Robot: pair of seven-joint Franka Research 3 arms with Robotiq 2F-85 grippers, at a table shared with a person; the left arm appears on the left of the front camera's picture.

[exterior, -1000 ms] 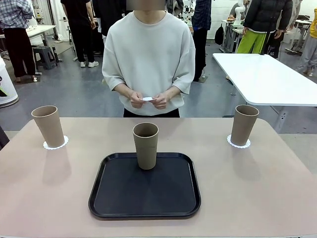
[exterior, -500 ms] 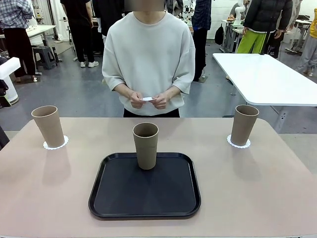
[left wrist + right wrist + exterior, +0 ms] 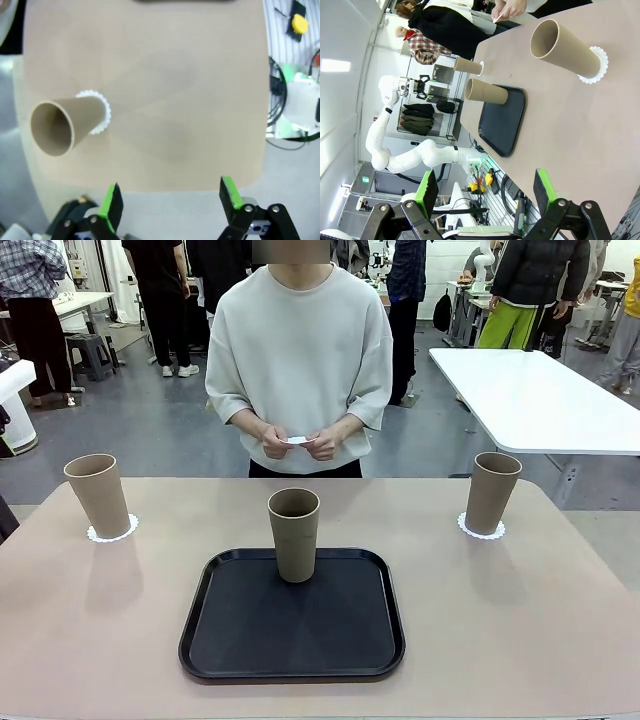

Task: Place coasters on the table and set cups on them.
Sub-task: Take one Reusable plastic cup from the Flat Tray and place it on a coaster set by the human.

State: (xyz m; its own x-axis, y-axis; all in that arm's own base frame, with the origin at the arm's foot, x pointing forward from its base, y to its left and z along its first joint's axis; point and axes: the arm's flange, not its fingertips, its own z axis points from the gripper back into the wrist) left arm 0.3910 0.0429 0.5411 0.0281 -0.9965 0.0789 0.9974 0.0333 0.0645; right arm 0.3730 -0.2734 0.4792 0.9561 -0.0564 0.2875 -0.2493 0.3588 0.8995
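Two tan cups stand on scalloped white coasters on the beige table: one cup on the coaster at far left, one cup on the coaster at far right. A third cup stands on the black tray. The person holds another coaster in both hands. My left gripper hangs open high above the table edge, near the left cup. My right gripper is open, off the table's end, facing the right cup.
The black tray sits at the middle front of the table. The person stands at the far edge. A white table stands behind at right. A white link of my left arm shows at the left edge.
A white link of my left arm has come into view at the front view's left edge. Cups, coasters and the person's hands have not moved.
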